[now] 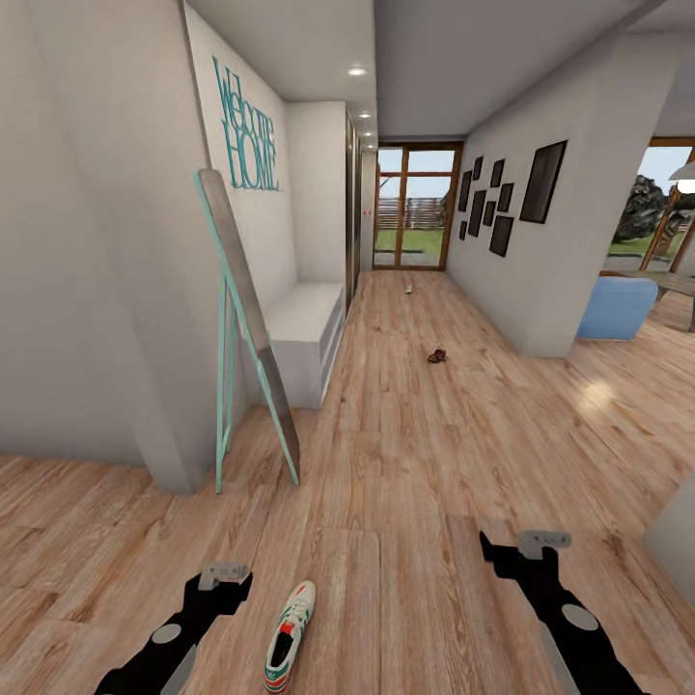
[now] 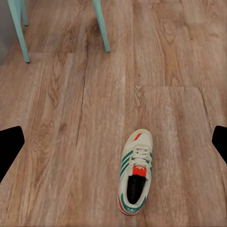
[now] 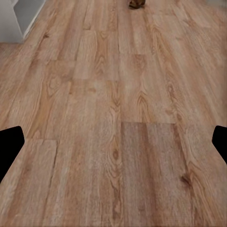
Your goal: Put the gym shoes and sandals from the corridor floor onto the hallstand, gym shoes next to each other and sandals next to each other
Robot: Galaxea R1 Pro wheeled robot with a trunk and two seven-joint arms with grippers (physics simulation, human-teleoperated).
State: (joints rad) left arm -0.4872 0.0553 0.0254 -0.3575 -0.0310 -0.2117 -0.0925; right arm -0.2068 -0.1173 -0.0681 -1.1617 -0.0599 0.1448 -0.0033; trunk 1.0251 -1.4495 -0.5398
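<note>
While both claws hang open and empty, the left claw (image 1: 224, 576) flanks a white green-striped lace-up sneaker (image 1: 290, 635) lying on the light wood-plank floor (image 1: 415, 483), right claw (image 1: 526, 550) apart

One white gym shoe (image 1: 290, 637), green-striped with red-orange heel, lies upright on the wood-plank floor (image 1: 415, 483), toe toward the low white hallstand (image 1: 304, 338). Farther down the floor, beyond the hallstand's near end, lies a brown sandal (image 1: 436, 356).
</note>
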